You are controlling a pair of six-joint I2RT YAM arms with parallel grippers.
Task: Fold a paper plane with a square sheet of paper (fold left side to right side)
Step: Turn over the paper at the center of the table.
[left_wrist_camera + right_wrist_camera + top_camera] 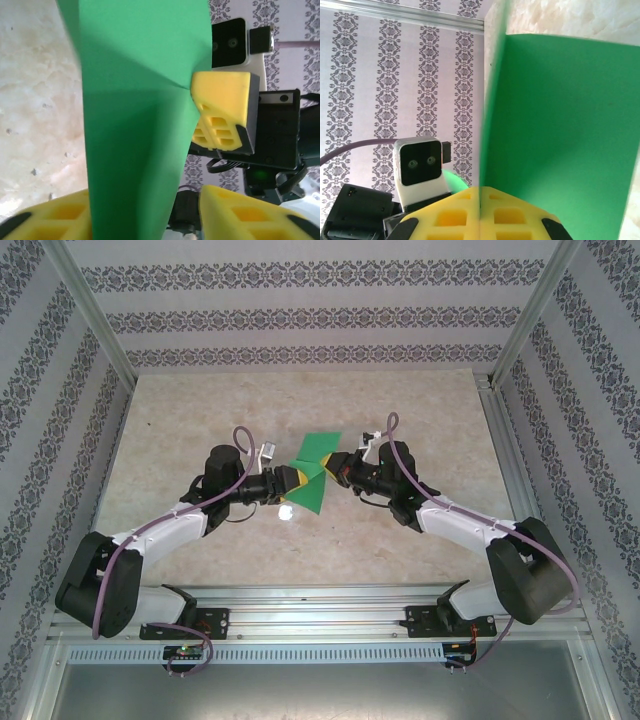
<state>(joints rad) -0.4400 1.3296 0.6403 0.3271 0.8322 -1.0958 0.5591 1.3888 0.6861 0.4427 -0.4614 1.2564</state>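
Observation:
The square sheet of paper (pixel 318 472) is bright green and is held up off the table between both grippers, bent along a crease. My right gripper (pixel 338 468) is shut on its right edge; in the right wrist view the two yellow fingers (pixel 515 215) press together with the paper (pixel 560 125) rising from between them. My left gripper (pixel 290 480) reaches in from the left. In the left wrist view the paper (pixel 140 125) runs down between that gripper's (pixel 145 210) fingers, lying against the left one, with a gap to the right fingertip (pixel 225 205). The right gripper's fingers (pixel 222 110) pinch the right edge.
The marble-patterned table (pixel 200 420) lies under the arms, with patterned walls on three sides and metal frame posts (pixel 90 310) at the back corners. A small white shiny spot (pixel 284 512) sits on the table just below the left gripper.

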